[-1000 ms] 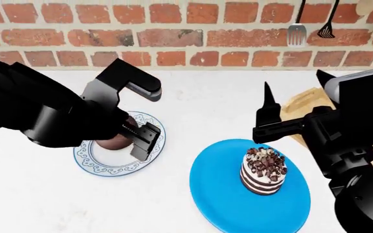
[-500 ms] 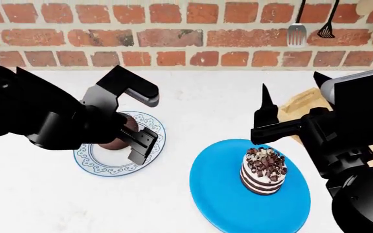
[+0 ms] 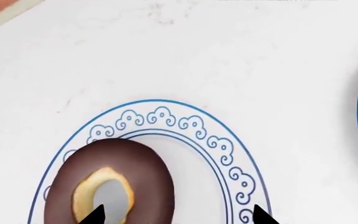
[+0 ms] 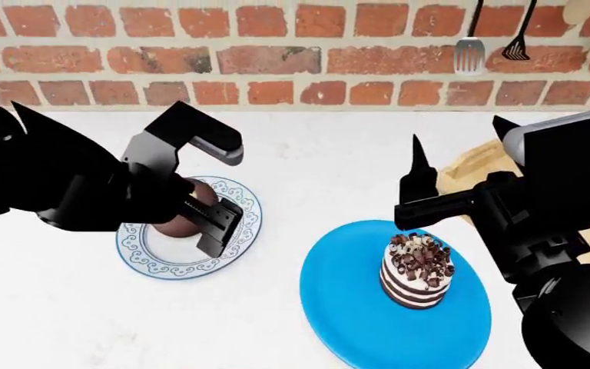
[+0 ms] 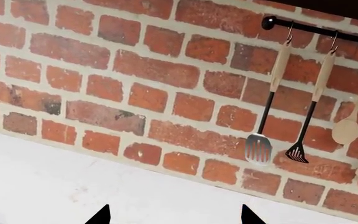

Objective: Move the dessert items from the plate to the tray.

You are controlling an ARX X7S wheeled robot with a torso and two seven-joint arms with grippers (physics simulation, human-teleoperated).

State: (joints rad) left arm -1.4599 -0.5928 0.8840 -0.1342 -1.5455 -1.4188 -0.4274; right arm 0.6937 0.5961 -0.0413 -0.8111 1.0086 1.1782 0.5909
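Left gripper (image 3: 175,215) fingers wide, straddling donut (image 3: 110,184) rim on patterned plate (image 3: 229,154); off-centre closing may shove donut off onto counter (image 4: 306,165)

Right gripper (image 5: 173,215) fingers wide, empty; cake (image 4: 416,270) on blue plate (image 4: 346,323)

Bright, even light fills the scene, with no single lamp to pick out; the white counter (image 4: 326,165) is almost shadowless and close to washed out, its faint marbling barely showing. The robot's black arms read as flat dark masses with little surface detail. A soft sheen sits on the donut (image 3: 113,182) glaze, seen close from the left wrist, and the patterned plate (image 3: 229,158) under it looks slightly soft, the rim lines a touch blurred. The blue plate (image 4: 346,307) is a flat, glare-free colour. The brick wall (image 5: 135,79) is sharp and evenly lit, with only thin shadows behind the hanging utensils (image 5: 260,144)
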